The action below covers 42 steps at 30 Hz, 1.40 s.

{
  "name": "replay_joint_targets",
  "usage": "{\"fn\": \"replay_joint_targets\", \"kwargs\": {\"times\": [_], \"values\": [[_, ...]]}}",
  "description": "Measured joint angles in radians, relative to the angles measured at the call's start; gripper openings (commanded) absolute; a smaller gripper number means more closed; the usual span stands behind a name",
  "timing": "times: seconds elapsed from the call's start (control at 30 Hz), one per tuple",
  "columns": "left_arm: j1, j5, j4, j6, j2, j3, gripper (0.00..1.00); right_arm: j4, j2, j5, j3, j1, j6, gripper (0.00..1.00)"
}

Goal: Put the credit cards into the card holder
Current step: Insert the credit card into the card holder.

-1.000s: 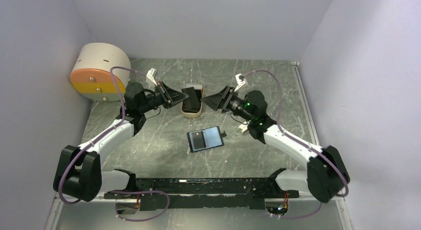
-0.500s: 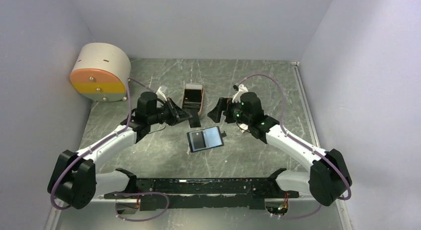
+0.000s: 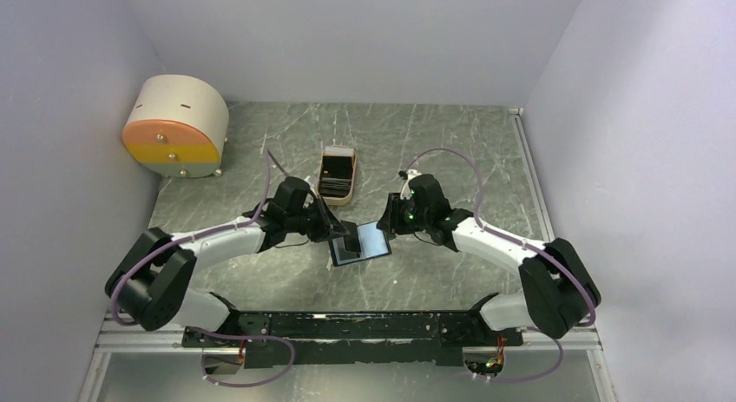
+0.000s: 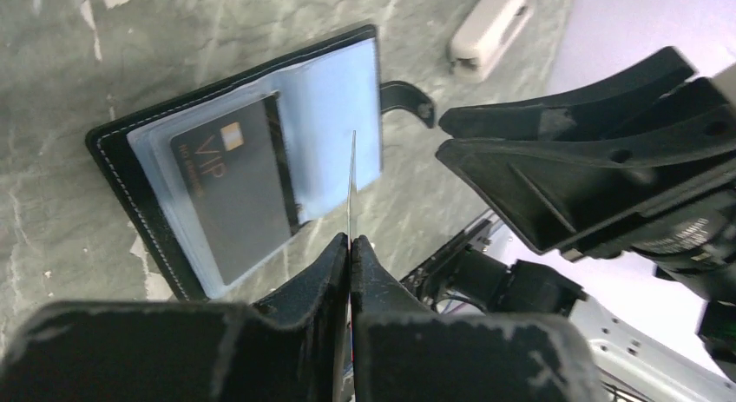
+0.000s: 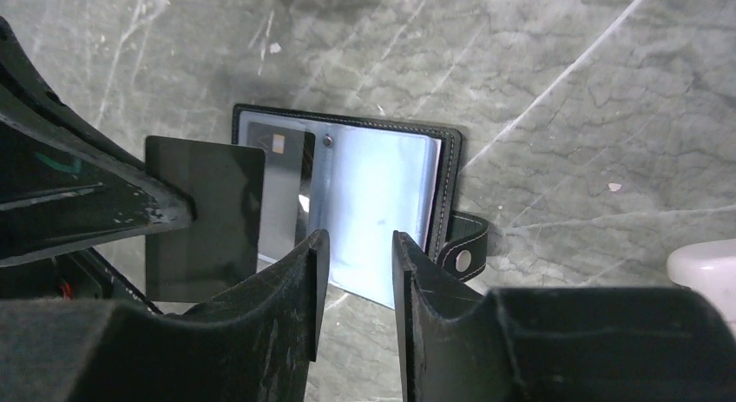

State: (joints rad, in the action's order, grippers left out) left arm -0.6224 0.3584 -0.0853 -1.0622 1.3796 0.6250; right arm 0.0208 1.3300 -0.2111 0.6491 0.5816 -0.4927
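Above the open wallet (image 3: 371, 239), the left gripper (image 4: 350, 242) pinches a dark card (image 5: 204, 220); the right gripper (image 5: 358, 241) gapes empty. One VIP card (image 4: 234, 194) is pocketed; a stack (image 3: 338, 174) is left.

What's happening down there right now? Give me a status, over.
Left gripper shut on dark card, edge-on over open card holder. Right gripper open, empty, over holder. Nothing visibly blocking.

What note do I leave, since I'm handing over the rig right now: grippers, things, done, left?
Left gripper: shut on a dark card, held on edge over the open card holder.
Right gripper: open, empty, above the holder's right pocket.
Done: one VIP card sits in the left pocket.
Left: insert the held card, then the cards in the beige tray.
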Motion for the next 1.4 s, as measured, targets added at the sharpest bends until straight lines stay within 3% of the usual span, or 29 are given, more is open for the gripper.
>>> {"fn": "replay_joint_targets", "kwargs": {"times": [0.67, 1.4], "values": [[-0.031, -0.034, -0.159, -0.01, 0.207, -0.028, 0.09, -0.036, 0.178, 0.054, 0.0, 0.0, 0.008, 0.35], [-0.035, -0.032, -0.254, -0.059, 0.175, -0.086, 0.09, -0.117, 0.196, 0.067, -0.027, 0.0, 0.007, 0.34]]}}
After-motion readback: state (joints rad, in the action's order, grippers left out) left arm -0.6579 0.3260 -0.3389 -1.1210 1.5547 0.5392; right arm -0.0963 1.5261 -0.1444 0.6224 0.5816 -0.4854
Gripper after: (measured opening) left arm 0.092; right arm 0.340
